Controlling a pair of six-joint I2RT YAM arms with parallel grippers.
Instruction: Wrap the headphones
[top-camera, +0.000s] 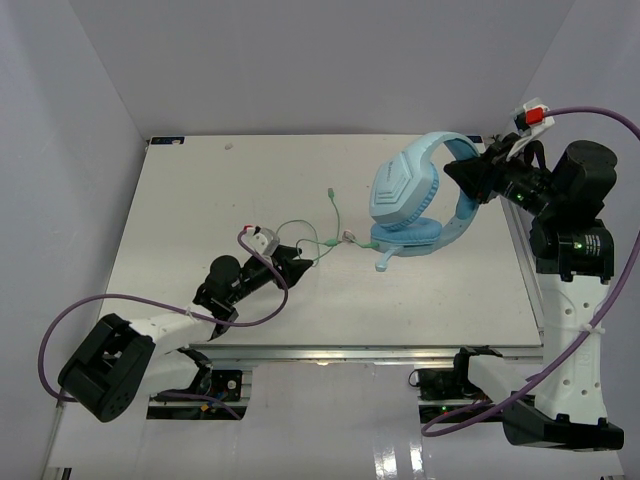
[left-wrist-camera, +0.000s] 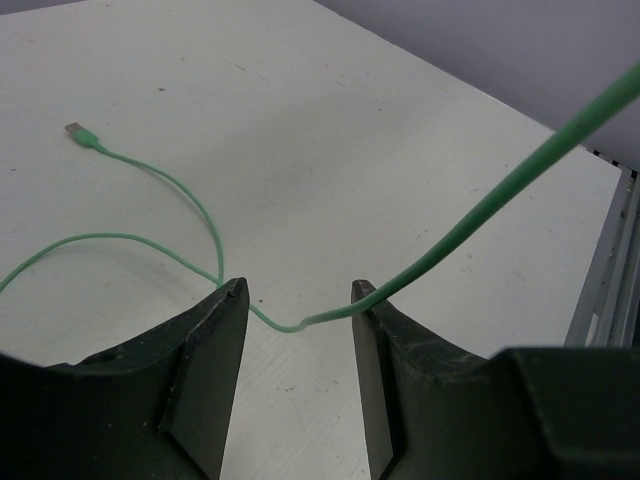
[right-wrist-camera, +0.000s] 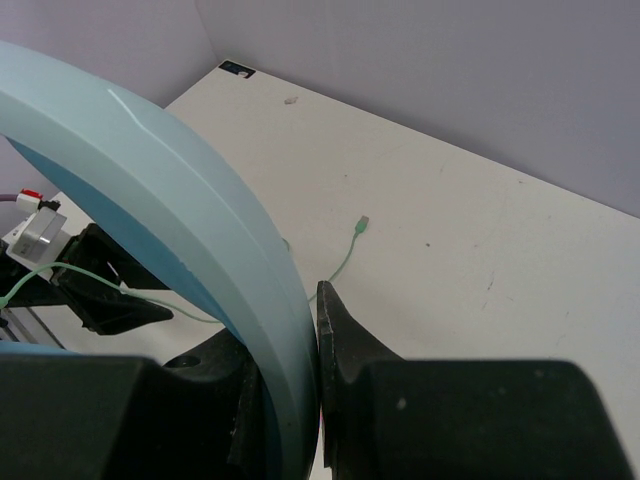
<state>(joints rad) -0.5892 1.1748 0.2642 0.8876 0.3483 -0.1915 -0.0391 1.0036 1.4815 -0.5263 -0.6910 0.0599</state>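
Note:
The light blue headphones (top-camera: 405, 190) are held up over the table's right with the earcups stacked. My right gripper (top-camera: 466, 180) is shut on the headband (right-wrist-camera: 170, 220), one finger on each side (right-wrist-camera: 345, 340). The thin green cable (top-camera: 300, 228) runs left from the earcups in loops, and its plug (top-camera: 329, 190) lies on the table; the plug also shows in the left wrist view (left-wrist-camera: 75, 130) and the right wrist view (right-wrist-camera: 364, 221). My left gripper (top-camera: 303, 262) is open. The cable (left-wrist-camera: 290, 325) crosses the gap between its fingertips and lies over the right fingertip (left-wrist-camera: 365, 295).
The white table (top-camera: 190, 200) is walled on three sides by pale panels. A metal rail (left-wrist-camera: 605, 290) runs along its right edge. My left arm's purple cable (top-camera: 262, 312) loops near the front edge. A microphone boom (top-camera: 386, 262) sticks out below the earcups.

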